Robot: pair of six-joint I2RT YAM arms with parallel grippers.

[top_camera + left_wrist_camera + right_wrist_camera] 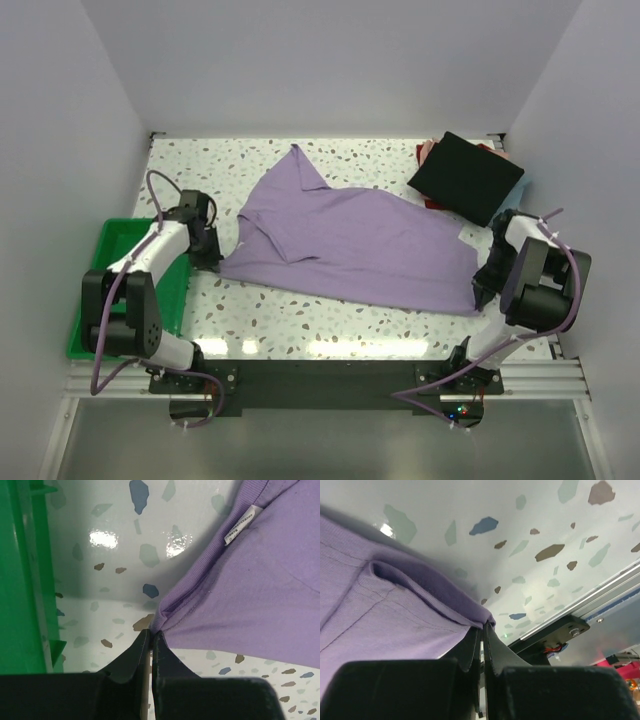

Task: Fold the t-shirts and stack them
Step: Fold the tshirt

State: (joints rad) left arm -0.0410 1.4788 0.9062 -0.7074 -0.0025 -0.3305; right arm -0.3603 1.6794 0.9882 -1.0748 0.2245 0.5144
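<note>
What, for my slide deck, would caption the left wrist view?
Left jaws shut on a purple tee's edge, speckled table below, green tray alongside.

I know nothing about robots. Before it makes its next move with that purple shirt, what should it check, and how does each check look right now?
1. Left fingers shut on an edge of the purple shirt: ok.
2. Right fingers shut on the opposite edge: ok.
3. Purple shirt spread flat on the table: not ok, it lies creased, with a flap folded over.
4. Purple shirt apart from the black shirt at the far right: cannot tell, their edges are close.
5. Green tray apart from the purple shirt: ok.
</note>
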